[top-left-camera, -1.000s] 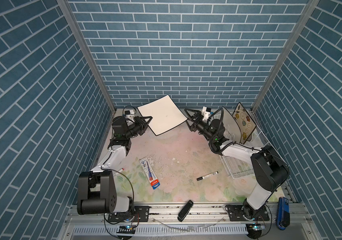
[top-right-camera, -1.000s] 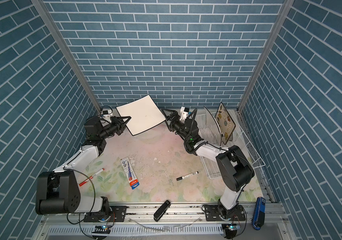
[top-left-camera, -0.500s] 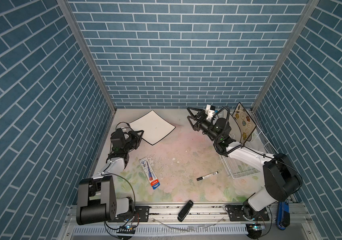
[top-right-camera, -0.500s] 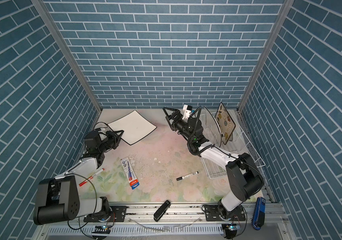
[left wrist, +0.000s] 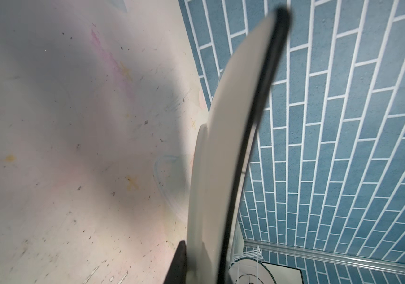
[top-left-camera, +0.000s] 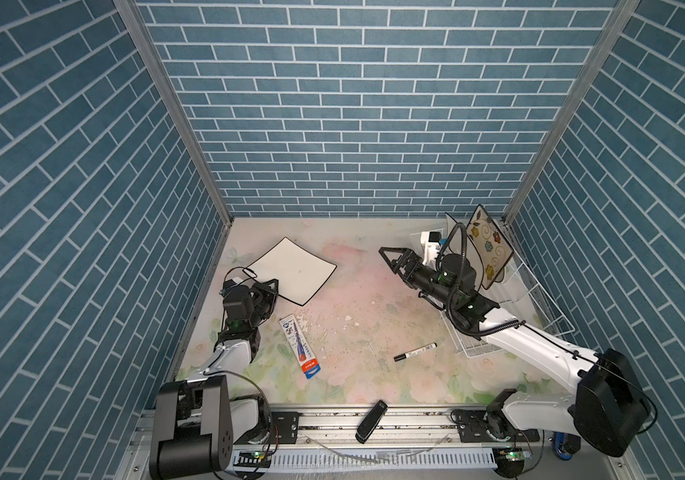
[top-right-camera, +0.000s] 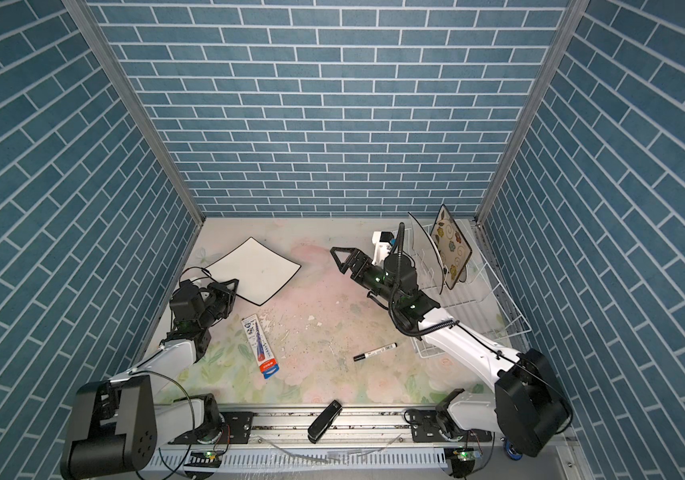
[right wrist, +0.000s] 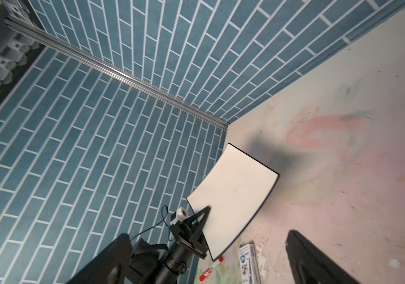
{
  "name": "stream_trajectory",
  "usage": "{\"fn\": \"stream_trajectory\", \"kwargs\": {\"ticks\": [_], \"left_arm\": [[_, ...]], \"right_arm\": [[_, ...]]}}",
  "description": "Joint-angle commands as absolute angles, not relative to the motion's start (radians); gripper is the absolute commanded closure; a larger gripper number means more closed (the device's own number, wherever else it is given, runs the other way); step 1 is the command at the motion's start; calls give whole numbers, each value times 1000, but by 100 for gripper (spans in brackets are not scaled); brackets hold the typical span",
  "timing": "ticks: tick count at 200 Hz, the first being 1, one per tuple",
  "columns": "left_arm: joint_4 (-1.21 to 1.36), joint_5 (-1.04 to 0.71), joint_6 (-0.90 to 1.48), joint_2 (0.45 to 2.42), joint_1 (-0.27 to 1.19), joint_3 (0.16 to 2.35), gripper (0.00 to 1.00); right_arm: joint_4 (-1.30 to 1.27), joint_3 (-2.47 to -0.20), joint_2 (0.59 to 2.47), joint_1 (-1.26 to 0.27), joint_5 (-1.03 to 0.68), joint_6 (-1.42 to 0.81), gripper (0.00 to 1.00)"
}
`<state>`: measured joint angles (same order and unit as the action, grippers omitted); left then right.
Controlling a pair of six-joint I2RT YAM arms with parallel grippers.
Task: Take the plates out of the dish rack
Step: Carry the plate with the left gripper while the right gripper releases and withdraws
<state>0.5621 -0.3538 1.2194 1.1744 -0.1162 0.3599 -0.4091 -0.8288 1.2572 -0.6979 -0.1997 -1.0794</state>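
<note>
The left gripper pinches the white, black-rimmed square plate, held in the air above the floral table; the right gripper gapes empty.

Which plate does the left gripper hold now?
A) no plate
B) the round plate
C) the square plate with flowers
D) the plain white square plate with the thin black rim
D: the left gripper is shut on the middle of one side of the plain white square plate, while the flowered plate stands in the dish rack.
</note>
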Motion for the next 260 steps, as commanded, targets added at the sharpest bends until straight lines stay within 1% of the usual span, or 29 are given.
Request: {"fn": "stream_trajectory", "kwargs": {"ticks": [1, 35, 49, 76, 100, 140, 179, 217, 260], "left_arm": [[784, -314, 1245, 1123, -121, 362, 100], [774, -208, 1262, 1086, -121, 331, 100], [799, -182, 1261, 1084, -121, 327, 100], [765, -148, 1236, 1085, -123, 344, 100], [801, -119, 1266, 1110, -132, 327, 100], [876, -144, 1307, 1203, -159, 332, 100], [1062, -200, 1378, 1356, -202, 328, 100], [1151, -224, 1404, 1470, -233, 341, 100], [1289, -312, 1470, 1630, -283, 390, 100]], "right_arm": [[-239, -832, 1170, -725, -115, -917, 1], [-112, -836, 1095, -750, -42, -851, 1], [-112, -818, 1072, -752, -35, -848, 1], [-158, -776, 1046, -753, -35, -868, 1], [-146, -769, 1033, -756, -15, -863, 2], [-110, -758, 1020, -757, 30, -839, 2], [-172, -724, 1017, -757, 11, -865, 2], [-146, -734, 1019, -758, 17, -861, 2], [-151, -760, 1052, -756, 19, -861, 2]]}}
